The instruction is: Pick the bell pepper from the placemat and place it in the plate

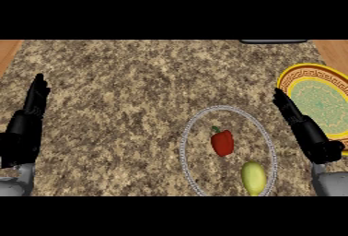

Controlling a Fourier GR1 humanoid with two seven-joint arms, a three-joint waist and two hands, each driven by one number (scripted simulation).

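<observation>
Head view: red bell pepper centre of placemat, right hand straight-fingered at three o'clock, holding nothing, liable to grab yellow fruit at five o'clock instead.

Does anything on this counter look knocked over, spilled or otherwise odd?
Nothing stands out. The red bell pepper and a yellow-green fruit lie on the placemat; the plate sits at the right edge.

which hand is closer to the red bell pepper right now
Right. The right hand is just right of the bell pepper, between it and the plate. The left hand rests far off at the counter's left edge, fingers up.
</observation>
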